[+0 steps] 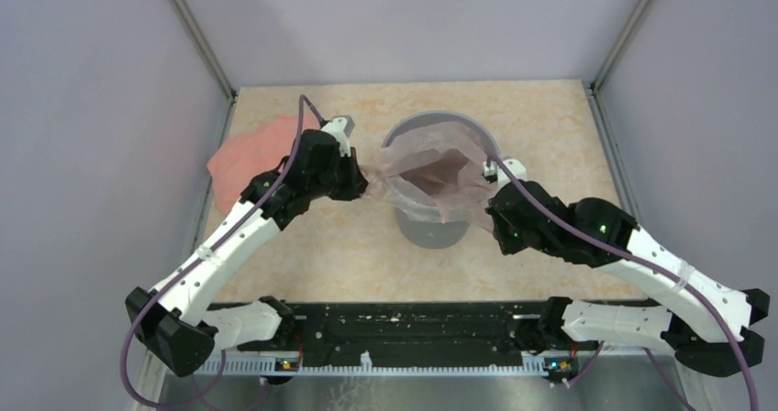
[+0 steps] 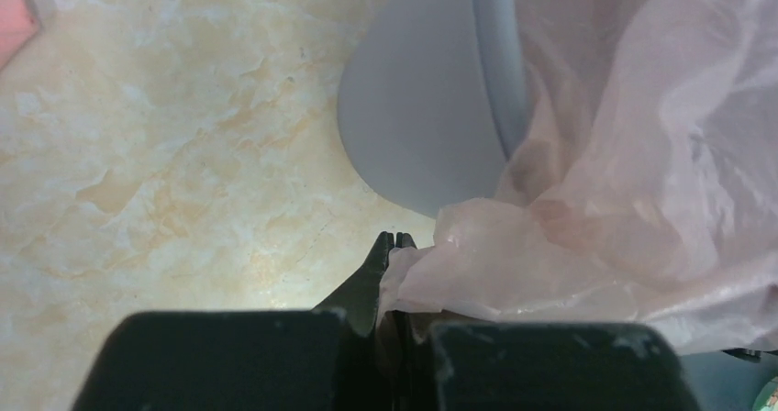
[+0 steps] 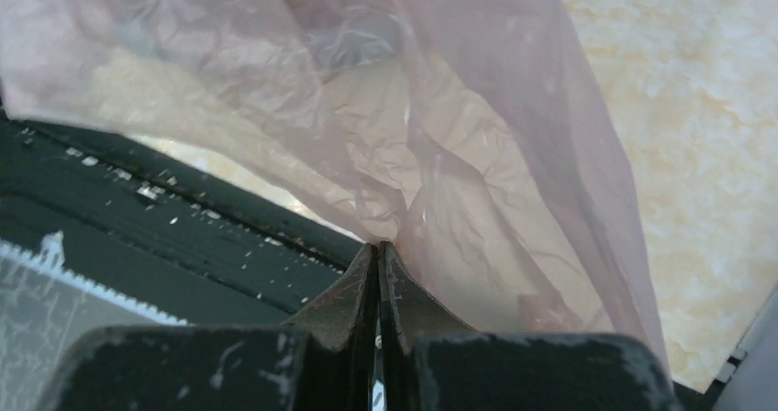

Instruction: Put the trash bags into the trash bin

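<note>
The grey trash bin stands upright mid-table, and a pale-pink translucent trash bag lies spread over its mouth with the middle sagging inside. My left gripper is at the bin's left rim, shut on the bag's left edge. In the left wrist view the film bunches out from between the closed fingertips of that gripper, beside the bin's wall. My right gripper is at the bin's right side, and the right wrist view has it shut on the film, which hangs from its tips.
A flat pink pile of more bags lies at the table's left edge behind the left arm; its corner shows in the left wrist view. Grey walls enclose the table on three sides. The black base rail runs along the near edge.
</note>
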Tool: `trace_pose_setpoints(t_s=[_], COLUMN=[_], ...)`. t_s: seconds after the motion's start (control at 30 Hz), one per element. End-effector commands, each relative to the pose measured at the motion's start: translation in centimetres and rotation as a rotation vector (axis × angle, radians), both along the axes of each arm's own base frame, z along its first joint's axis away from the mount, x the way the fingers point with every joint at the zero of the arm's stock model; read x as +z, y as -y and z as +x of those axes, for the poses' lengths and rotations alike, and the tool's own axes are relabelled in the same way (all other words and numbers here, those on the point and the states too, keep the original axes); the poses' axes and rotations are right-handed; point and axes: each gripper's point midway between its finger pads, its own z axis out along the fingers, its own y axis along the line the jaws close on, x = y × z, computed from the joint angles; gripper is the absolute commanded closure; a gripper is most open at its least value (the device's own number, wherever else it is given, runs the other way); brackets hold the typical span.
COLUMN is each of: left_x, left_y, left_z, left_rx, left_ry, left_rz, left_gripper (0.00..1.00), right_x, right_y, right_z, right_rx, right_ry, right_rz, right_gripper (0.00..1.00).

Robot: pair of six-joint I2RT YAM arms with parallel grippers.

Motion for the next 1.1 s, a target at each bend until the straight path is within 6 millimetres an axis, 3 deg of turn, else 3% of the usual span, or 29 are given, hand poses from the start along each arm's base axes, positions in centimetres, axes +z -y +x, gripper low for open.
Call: trace_pose_setpoints(t_s=[0.0, 0.23, 0.37, 0.53, 0.63, 0.83, 1.07], left_x=[-1.1, -1.9, -1.3, -0.2, 0.7, 2.4, 4.4], left_y=[0.0, 0.3, 0.9, 0.4, 0.1, -0.6, -1.6], left_z=[1.2, 2.5, 2.6, 2.3, 1.7, 0.0, -2.0], left_rx=[0.033, 0.043, 0.017, 0.009, -0.006, -0.035, -0.064], left_ry=[-0.008, -0.017, -0.023, 0.02, 0.042, 0.087, 0.126], left_rz=[0.001, -0.004, -0.009, -0.01, -0.016, -0.034, -0.044], left_gripper=[1.0, 1.0, 0.91, 0.67, 0.59, 0.47, 0.34], right_x=[-0.9, -2.2, -0.3, 2.9, 4.7, 7.9, 11.4], right_y=[3.1, 3.7, 3.1, 3.3, 3.7, 3.9, 2.4], right_z=[1.8, 3.8, 4.1, 3.7, 3.1, 2.7, 3.6], right_rx=[-0.202, -0.29, -0.266, -0.245, -0.233, -0.196, -0.133], right_ry=[0.071, 0.085, 0.108, 0.154, 0.184, 0.239, 0.315], right_rz=[-0.057, -0.019, 0.032, 0.104, 0.158, 0.222, 0.28], right_gripper=[1.0, 1.0, 0.98, 0.52, 0.32, 0.18, 0.14])
